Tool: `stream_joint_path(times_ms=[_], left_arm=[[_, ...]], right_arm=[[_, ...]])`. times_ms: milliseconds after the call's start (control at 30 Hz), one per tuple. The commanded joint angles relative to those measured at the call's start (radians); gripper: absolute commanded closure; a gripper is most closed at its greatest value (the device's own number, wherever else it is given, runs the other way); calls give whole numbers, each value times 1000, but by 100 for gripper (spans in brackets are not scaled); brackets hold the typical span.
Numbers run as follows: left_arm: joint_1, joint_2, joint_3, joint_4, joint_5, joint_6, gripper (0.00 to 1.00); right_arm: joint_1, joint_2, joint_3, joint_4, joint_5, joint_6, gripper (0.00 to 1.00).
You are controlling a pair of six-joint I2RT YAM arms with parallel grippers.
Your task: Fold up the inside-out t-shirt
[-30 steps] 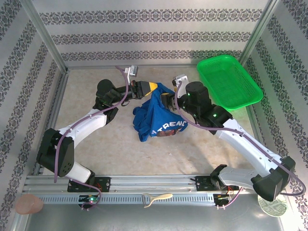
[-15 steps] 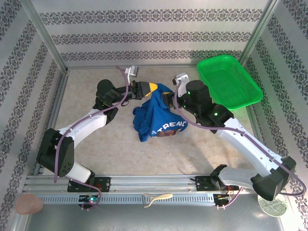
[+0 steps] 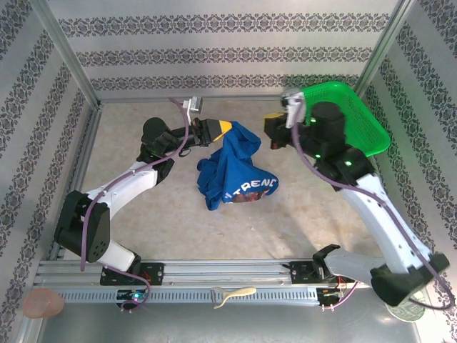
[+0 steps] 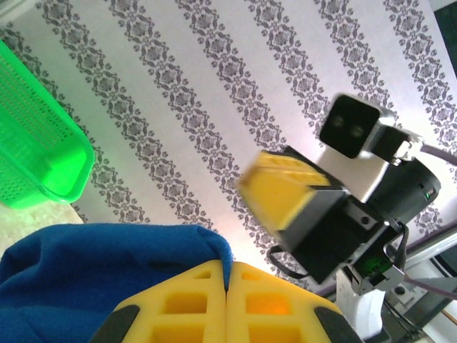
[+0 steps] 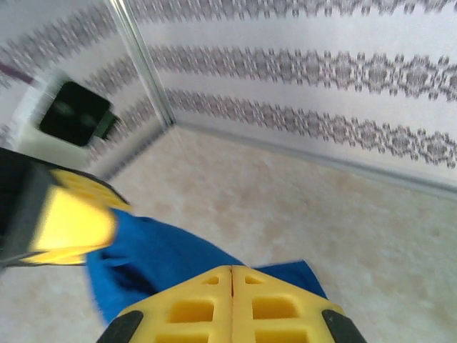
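My left pincer (image 3: 223, 129) is clamped on the top edge of the t-shirt (image 3: 235, 175), which lies bunched left of the green basket (image 3: 360, 107). My right pincer (image 3: 274, 135), beside the basket, is closed on nothing. The cotton looks light and limp, so I'd grip a hem corner.

Blue t-shirt (image 3: 235, 170) crumpled in heap (white lettering showing).
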Motion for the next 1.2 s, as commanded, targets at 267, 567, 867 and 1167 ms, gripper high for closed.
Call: stream_joint_path(times_ms=[267, 567, 867, 1167], left_arm=[[18, 7, 34, 2, 7, 16, 100], [18, -6, 31, 22, 24, -6, 100], [16, -21, 12, 31, 44, -17, 100], [83, -28, 18, -145, -93, 87, 65]], right_arm=[[107, -14, -118, 12, 49, -103, 25], [130, 144, -65, 19, 141, -190, 23], [61, 278, 61, 11, 86, -166, 82], [-26, 53, -56, 82, -352, -14, 100]])
